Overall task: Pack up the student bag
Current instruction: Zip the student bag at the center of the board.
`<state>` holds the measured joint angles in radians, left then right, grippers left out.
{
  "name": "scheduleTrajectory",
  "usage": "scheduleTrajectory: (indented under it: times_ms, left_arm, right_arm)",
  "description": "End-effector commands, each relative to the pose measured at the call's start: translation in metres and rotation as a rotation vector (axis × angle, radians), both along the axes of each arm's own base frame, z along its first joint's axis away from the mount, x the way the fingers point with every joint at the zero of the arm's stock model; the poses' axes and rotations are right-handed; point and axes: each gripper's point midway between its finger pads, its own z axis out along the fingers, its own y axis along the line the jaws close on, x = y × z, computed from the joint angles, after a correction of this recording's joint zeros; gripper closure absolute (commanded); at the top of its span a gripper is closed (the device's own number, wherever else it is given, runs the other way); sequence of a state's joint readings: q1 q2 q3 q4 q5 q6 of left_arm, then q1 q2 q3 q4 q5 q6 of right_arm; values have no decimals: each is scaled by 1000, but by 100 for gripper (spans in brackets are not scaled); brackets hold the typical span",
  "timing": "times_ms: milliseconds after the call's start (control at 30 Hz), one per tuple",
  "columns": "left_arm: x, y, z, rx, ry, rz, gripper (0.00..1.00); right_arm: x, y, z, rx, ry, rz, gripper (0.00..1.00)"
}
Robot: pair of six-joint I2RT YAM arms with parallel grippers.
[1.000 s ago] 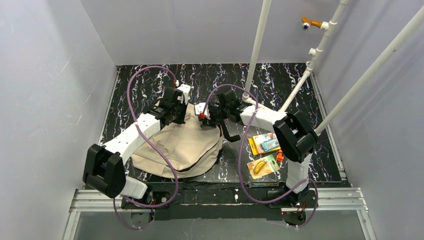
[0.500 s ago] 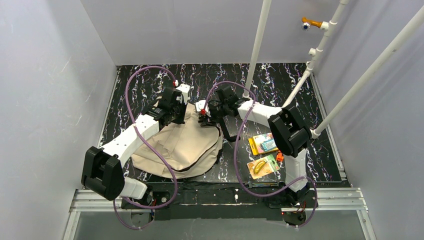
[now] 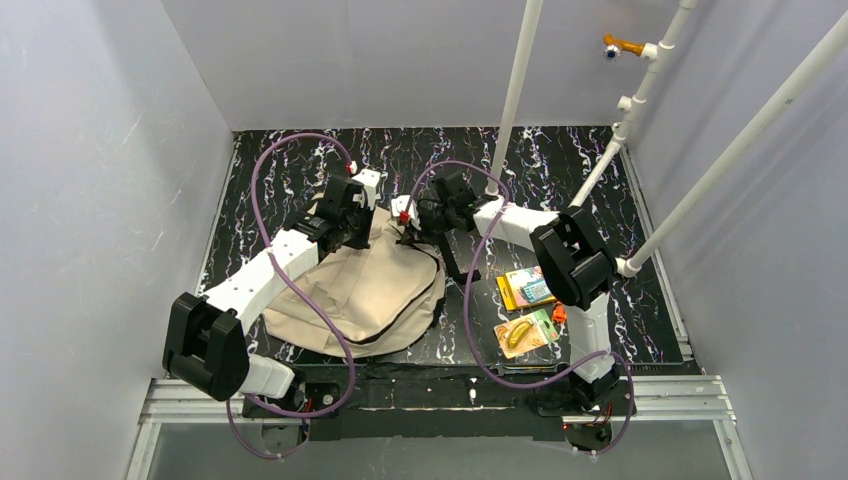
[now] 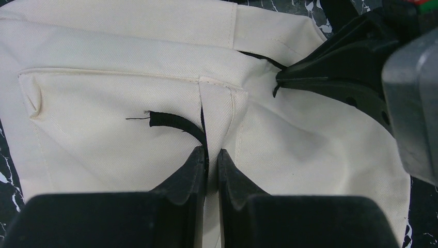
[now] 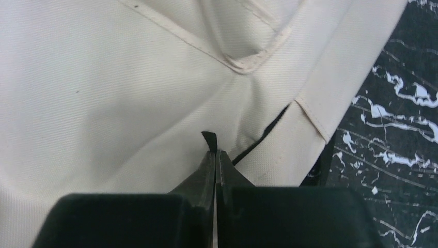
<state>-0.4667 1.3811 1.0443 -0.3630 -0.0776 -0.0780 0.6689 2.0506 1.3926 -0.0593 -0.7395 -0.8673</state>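
Beige cloth fills both wrist views. The student bag (image 3: 370, 290) lies slack and flat on the black marbled table (image 3: 560, 160), left of centre in the overhead view, and it is much bigger than anything near it. It is a pale tan weave with stitched seams and a sewn-on pocket panel. A dark band curves along its lower right edge, and creases run across its middle.

Both arms reach to the bag's upper edge. The left gripper (image 4: 209, 155) sits at the bottom centre of its own view with its jaws drawn narrow, nipping a raised fold of the cloth at a vertical seam. A short black strap (image 4: 170, 121) with a frayed end curls down into that same pinch.

The right gripper (image 5: 214, 154) has its jaws pressed tight together, with no gap showing between them. A small black tab (image 5: 209, 140) stands up from the tips, just beside a thin dark slit in the bag's edge. In the left wrist view, this gripper comes in from the upper right and touches the bag at that slit.

Right of the bag and well apart from it, colourful books (image 3: 530, 287) lie on the table. A packet with a banana picture (image 3: 522, 332) lies just below them.
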Motion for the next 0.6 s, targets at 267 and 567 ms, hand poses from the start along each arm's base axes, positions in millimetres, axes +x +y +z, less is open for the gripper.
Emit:
scheduleTrajectory:
  times_ms: [267,567]
  left_arm:
    - [9,14,3,51,-37,91,100]
    - [16,38,-9,157,-31,136,100]
  right_arm:
    - [-7,-26,87,262,149,-481,99]
    - [-98,-46,115,481,317,-283,99]
